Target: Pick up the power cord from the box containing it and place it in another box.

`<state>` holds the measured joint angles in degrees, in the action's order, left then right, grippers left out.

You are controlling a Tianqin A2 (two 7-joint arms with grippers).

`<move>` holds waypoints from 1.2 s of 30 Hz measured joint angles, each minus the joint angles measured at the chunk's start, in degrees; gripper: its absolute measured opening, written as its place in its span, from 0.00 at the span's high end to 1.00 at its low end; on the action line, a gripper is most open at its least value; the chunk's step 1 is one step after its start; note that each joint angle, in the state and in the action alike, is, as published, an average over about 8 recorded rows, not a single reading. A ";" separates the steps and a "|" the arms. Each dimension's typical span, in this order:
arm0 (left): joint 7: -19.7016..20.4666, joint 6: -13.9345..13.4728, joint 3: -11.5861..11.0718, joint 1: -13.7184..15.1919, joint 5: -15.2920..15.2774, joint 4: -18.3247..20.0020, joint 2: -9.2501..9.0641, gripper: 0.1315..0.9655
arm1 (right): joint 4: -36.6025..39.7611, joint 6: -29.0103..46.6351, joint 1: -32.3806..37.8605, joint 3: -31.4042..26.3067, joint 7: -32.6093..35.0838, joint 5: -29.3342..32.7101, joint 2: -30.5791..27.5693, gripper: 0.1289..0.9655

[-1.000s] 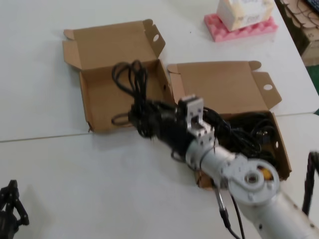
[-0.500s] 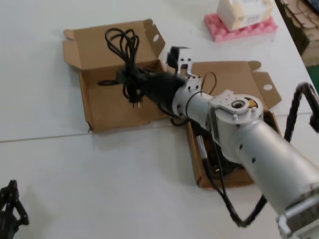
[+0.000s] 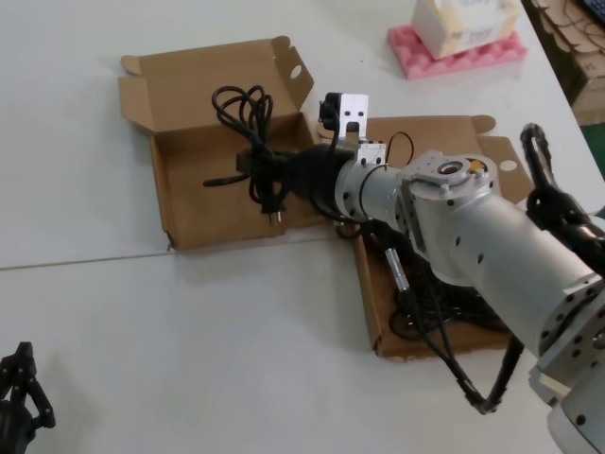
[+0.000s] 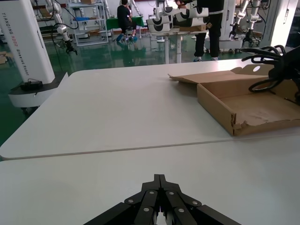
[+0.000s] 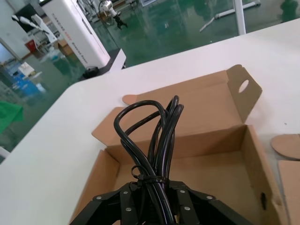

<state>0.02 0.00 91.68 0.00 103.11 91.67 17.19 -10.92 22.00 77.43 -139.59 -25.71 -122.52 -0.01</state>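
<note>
The right gripper was clamped on the power cord over the empty box toward the counter's far-left corner. Best lowered until the dangling plug touched cardboard, then released. The left gripper, closed, sat at the near-left edge.

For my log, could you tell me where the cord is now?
The cord hangs in the right gripper over the left box.

Robot lab: green floor, robot stands.
</note>
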 joint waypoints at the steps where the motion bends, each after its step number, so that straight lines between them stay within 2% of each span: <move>1: 0.00 0.00 0.00 0.00 0.00 0.00 0.00 0.96 | 0.44 0.14 0.26 -0.82 0.00 -0.51 0.00 0.96; 10: 0.00 0.00 0.00 0.00 0.00 0.00 0.00 0.96 | 2.88 2.10 1.45 -3.78 0.00 -1.54 0.01 0.88; 19: 0.00 0.00 0.00 0.00 0.00 0.00 0.00 0.96 | 3.42 2.85 1.84 -4.81 0.00 -1.22 0.01 0.73; 24: 0.00 0.00 0.00 0.00 0.00 0.00 0.00 0.96 | 3.13 2.33 2.25 -4.90 0.00 -1.00 0.01 0.59; 30: 0.00 0.00 0.00 0.00 0.00 0.00 0.00 0.96 | -0.33 1.37 2.72 0.93 0.00 4.97 -0.88 0.44; 36: 0.00 0.00 0.00 0.00 0.00 0.00 0.00 0.96 | -12.65 1.22 0.40 9.70 0.00 12.48 -4.18 0.26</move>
<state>0.02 0.00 91.68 0.00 103.12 91.67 17.19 -23.57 23.22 77.83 -129.89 -25.71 -110.03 -4.19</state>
